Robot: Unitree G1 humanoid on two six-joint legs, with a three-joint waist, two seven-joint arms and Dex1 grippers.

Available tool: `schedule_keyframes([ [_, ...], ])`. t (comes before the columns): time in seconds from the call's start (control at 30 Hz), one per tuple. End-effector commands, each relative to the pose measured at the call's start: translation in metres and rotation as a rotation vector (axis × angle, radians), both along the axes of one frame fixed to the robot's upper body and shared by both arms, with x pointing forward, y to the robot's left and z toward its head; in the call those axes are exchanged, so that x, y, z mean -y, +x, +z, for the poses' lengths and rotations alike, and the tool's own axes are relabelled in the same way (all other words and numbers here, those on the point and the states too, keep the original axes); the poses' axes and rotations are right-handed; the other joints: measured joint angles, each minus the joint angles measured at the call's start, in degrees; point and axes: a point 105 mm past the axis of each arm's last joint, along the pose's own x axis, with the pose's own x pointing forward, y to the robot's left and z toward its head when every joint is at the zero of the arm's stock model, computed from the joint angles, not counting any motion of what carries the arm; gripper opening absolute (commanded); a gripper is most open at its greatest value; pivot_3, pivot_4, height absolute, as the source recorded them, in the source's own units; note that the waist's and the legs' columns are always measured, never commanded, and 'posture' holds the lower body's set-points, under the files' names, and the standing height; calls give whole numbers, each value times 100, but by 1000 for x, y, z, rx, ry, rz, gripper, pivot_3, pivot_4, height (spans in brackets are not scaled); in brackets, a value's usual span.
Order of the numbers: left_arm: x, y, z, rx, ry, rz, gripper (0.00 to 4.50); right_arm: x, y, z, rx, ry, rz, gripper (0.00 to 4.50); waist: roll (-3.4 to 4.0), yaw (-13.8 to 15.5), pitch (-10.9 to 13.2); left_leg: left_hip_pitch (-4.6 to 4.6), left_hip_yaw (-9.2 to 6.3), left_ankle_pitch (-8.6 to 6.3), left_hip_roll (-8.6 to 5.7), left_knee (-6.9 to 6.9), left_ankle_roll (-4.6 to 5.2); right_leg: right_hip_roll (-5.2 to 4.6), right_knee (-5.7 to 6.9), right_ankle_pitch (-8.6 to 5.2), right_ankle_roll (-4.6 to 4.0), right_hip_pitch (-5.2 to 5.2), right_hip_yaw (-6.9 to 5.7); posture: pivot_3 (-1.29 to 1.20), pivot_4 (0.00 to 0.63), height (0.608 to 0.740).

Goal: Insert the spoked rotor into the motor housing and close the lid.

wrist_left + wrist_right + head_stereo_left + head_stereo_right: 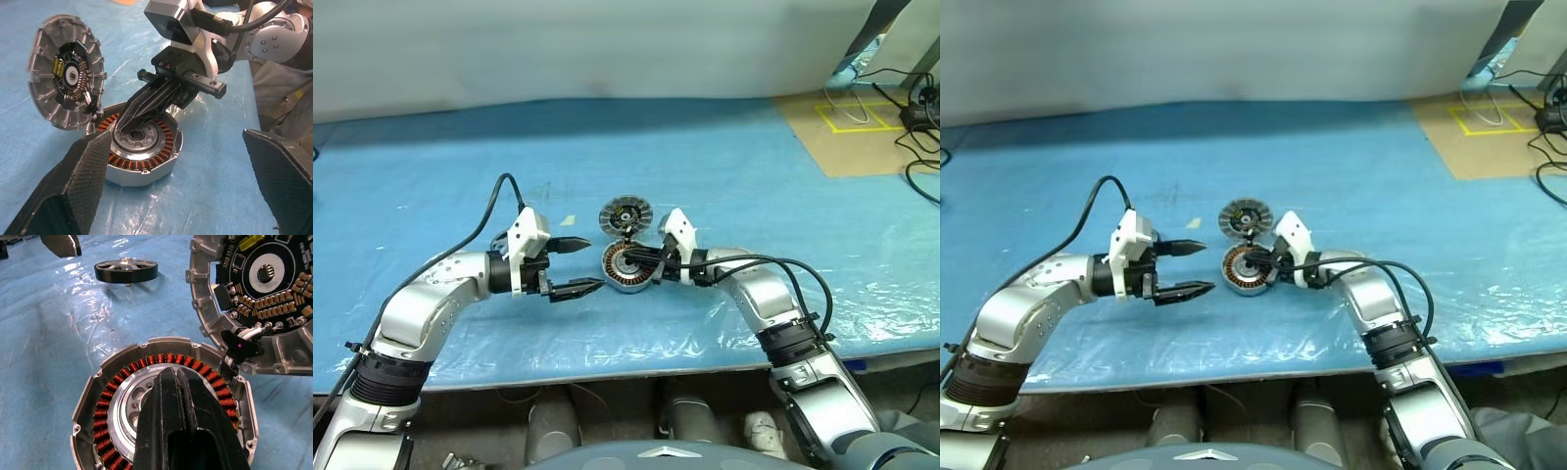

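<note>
The motor housing [110,396] lies flat on the blue sheet, its copper windings ringing a silver hub. The lid [259,298] stands tilted at the housing's far edge, with its ribbed face and black-and-yellow centre showing [625,213]. My right gripper [629,257] is shut, its tips [124,125] just over or on the hub, with nothing between them. The spoked rotor [126,270], a black ring with silver spokes, lies flat on the sheet beyond the housing. My left gripper [595,262] is open and empty, just left of the housing and pointing at it.
The blue plastic sheet [754,196] covers the whole table; its front edge runs just below my arms. A brown board [862,132] with yellow tape marks and black cables [920,117] lies at the far right. A small yellow scrap [568,220] sits behind the left gripper.
</note>
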Motion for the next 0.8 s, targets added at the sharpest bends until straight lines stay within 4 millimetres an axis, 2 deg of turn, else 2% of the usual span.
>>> schedule_keyframes([
  [0.03, 2, -2, 10, 43, -10, -17, 4500, 22, -11, -49, -52, -223, -4, 28, 0, 9, -1, 11, 0, 0, -1, 0, 0, -1, 0, -1, 1, 9, 0, 0, 150, 740],
  [0.13, 0, 0, 11, 47, -5, -15, 4500, 21, -10, -45, -28, -220, 0, 28, -2, 33, -4, 31, 0, -1, -2, 0, 1, -5, -1, -3, 3, 30, 0, 0, 150, 740],
  [0.23, 2, 0, 11, 50, -7, -18, 4500, 13, -9, -30, 11, -161, 17, 28, -3, 33, -4, 31, 0, -1, -4, 0, 2, -8, 0, -3, 3, 30, 0, 0, 150, 740],
  [0.4, 5, -2, 12, 46, -10, -28, 4500, -2, 3, 34, 33, 181, -33, 28, -3, 9, -1, 7, 0, -1, -1, -3, 1, -2, -2, -4, 4, 5, 2, 0, 150, 740],
  [0.5, 5, -2, 12, 45, -11, -29, 4500, -2, 10, 59, 22, 295, -69, 28, -2, -21, -1, -35, 0, 0, 1, -2, 0, 2, 0, -3, 2, -34, 1, 0, 150, 740],
  [0.57, 5, -2, 13, 43, -14, -29, 4500, -5, 7, 56, 30, 250, -45, 28, -2, -13, -1, -60, 0, 1, 1, -1, 0, 4, 3, -2, 1, -59, -1, 0, 150, 740],
  [0.63, 5, -1, 14, 43, -16, -26, 4500, -7, 3, 43, 16, 190, -22, 28, -2, 2, -1, -62, -1, 2, 3, -2, 0, 4, 4, -2, 2, -59, -6, 0, 150, 740],
  [0.8, 5, 1, 16, 48, -20, -22, 4500, -1, -6, -4, 0, -43, 20, 28, -2, 16, -1, -68, -2, 1, 1, -4, -1, 1, 1, -2, 2, -59, -10, 0, 150, 740],
])
